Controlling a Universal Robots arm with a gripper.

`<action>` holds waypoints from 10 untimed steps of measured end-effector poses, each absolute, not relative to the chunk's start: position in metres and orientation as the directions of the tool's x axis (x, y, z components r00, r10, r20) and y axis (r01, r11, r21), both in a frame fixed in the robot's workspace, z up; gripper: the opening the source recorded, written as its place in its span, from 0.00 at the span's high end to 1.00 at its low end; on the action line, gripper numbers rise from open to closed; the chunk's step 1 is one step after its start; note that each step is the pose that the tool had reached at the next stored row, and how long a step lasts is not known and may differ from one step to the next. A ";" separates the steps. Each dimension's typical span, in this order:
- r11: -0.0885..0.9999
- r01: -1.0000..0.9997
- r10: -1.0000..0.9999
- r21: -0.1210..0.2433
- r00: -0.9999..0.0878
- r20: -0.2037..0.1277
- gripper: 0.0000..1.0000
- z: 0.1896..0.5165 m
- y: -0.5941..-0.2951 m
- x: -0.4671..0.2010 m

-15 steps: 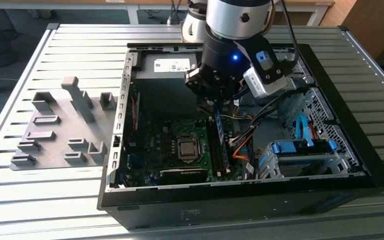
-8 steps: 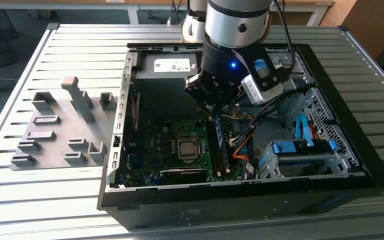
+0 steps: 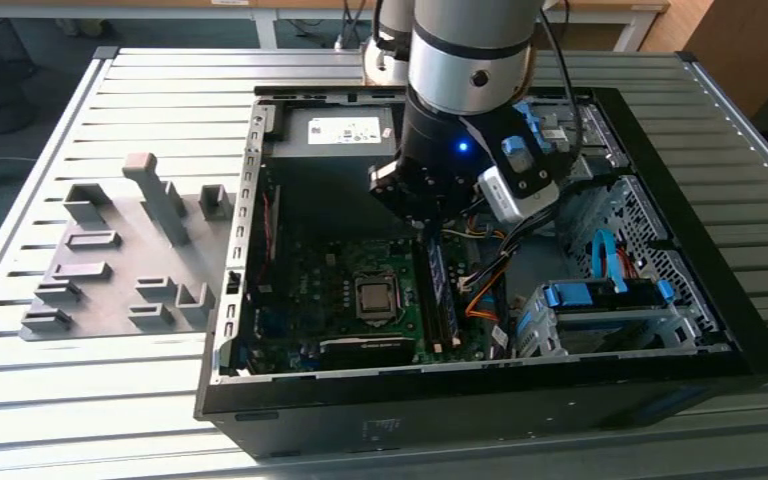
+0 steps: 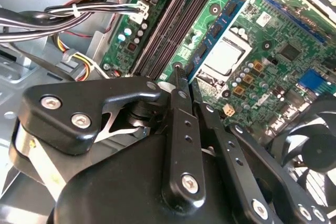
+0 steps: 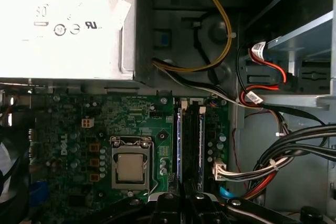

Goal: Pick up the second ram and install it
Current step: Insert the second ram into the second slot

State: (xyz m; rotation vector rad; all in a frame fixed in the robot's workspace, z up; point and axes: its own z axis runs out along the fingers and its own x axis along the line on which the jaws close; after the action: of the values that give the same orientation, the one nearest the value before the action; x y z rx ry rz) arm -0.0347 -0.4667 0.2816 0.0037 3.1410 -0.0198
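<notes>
**RAM module at slot — gripper engaged**

Gripper point(image 4: 181, 77): fingers closed on the second ram point(image 4: 218, 30), held edge-down over the memory slots point(image 5: 190, 145) beside the CPU socket point(image 5: 130, 167). Risk, as a judgement: slight misalignment with the slot could jam the stick or stress the motherboard point(image 3: 344, 300); nearby cables point(image 5: 283, 156) could snag.

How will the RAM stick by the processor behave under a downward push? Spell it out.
The second ram is a thin board standing on edge among the slots, so probably stiff lengthwise but apt to tilt under an off-centre push. Its exposed chips suggest fragility; likely light.
</notes>
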 end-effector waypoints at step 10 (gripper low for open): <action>1.000 0.002 0.002 -0.013 -1.000 0.000 0.86 0.263 -0.472 -0.035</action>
State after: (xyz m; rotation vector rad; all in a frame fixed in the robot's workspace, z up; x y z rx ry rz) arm -0.0347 -0.4718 0.2634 0.0038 3.1411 -0.0200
